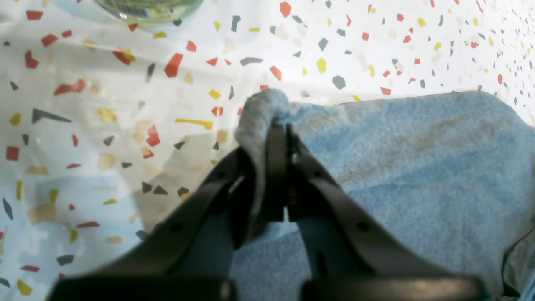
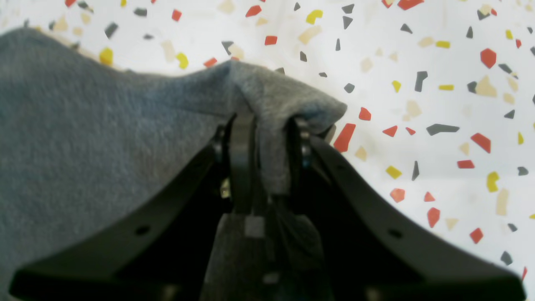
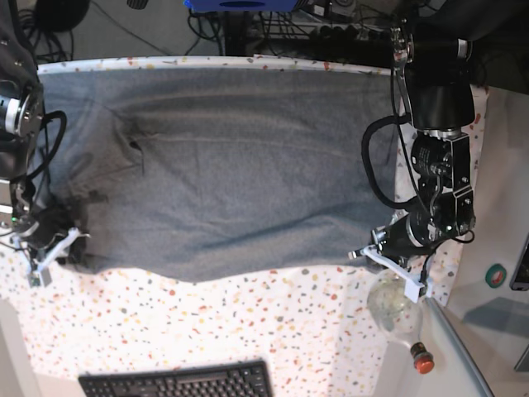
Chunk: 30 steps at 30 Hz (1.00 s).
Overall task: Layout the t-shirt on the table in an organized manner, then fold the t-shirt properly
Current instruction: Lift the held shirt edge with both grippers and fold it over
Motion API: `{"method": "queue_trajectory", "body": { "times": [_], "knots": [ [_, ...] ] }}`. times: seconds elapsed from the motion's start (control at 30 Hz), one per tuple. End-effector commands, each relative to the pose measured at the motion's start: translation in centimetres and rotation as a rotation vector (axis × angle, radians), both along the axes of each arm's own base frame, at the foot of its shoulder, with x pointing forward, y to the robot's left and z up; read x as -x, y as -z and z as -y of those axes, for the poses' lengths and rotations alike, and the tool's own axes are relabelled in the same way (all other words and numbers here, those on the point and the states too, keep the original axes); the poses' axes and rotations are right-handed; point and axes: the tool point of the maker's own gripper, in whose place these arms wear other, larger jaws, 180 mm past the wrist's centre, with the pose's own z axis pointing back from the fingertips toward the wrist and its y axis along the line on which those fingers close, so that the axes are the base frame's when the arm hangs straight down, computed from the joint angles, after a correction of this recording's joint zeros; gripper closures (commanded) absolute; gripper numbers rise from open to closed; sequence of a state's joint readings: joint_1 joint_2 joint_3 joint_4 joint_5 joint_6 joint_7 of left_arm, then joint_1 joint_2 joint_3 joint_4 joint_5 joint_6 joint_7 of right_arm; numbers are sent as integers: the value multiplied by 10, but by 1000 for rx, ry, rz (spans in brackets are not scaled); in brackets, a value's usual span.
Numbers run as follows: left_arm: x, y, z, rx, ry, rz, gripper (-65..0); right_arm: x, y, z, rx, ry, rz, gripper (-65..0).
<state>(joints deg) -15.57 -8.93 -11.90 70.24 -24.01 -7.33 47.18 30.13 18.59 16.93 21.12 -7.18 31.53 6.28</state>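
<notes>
Base view: the t-shirt (image 3: 223, 182) lies spread across most of the counter (image 3: 273, 322), its far edge along the counter's back rim, its near edge sagging between the two arms. The left gripper (image 1: 278, 125) sits at one near corner, on this view's right; the right gripper (image 3: 51, 248) sits at the other, on this view's left.

Left wrist view: you see the jaws pressed together on a bunched corner of fabric, which wraps up over the fingertips. Right wrist view: the right gripper's jaws stand a little apart, with a fold of cloth draped over and between them; whether they grip it or merely carry it, you cannot tell.

Handling, as a judgement: the shirt looks soft, light and limp. It will not hold a shape, will drag on the speckled cloth, and will wrinkle wherever it goes slack, as near the far left of the base view. Take hold at corners, hems or seams, where layers are thickest, and keep tension between both grips. A clear bottle (image 3: 395, 310) stands just beside the left gripper.
</notes>
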Motion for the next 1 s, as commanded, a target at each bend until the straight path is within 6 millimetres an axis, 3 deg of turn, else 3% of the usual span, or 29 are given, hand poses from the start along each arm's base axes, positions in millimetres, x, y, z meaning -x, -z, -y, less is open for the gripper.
{"method": "queue_trajectory", "body": {
  "times": [0.0,0.17,0.27,0.73,0.97],
  "knots": [
    [-14,-19,-5,-4,-10,62,0,-20,-26,12,-3,26,81,-137],
    [-14,-20,-12,-24,-6,60,0,-17,-23,13,-1,27,63,-111],
    [-14,-20,-13,-23,-9,61,0,-17,-23,13,-1,27,62,0],
    [-13,-22,-12,-24,-5,65,0,-19,-28,17,8,27,77,0],
    [-7,-23,-26,-49,-14,67,0,-29,-57,20,79,-8,171,0]
  ]
}}
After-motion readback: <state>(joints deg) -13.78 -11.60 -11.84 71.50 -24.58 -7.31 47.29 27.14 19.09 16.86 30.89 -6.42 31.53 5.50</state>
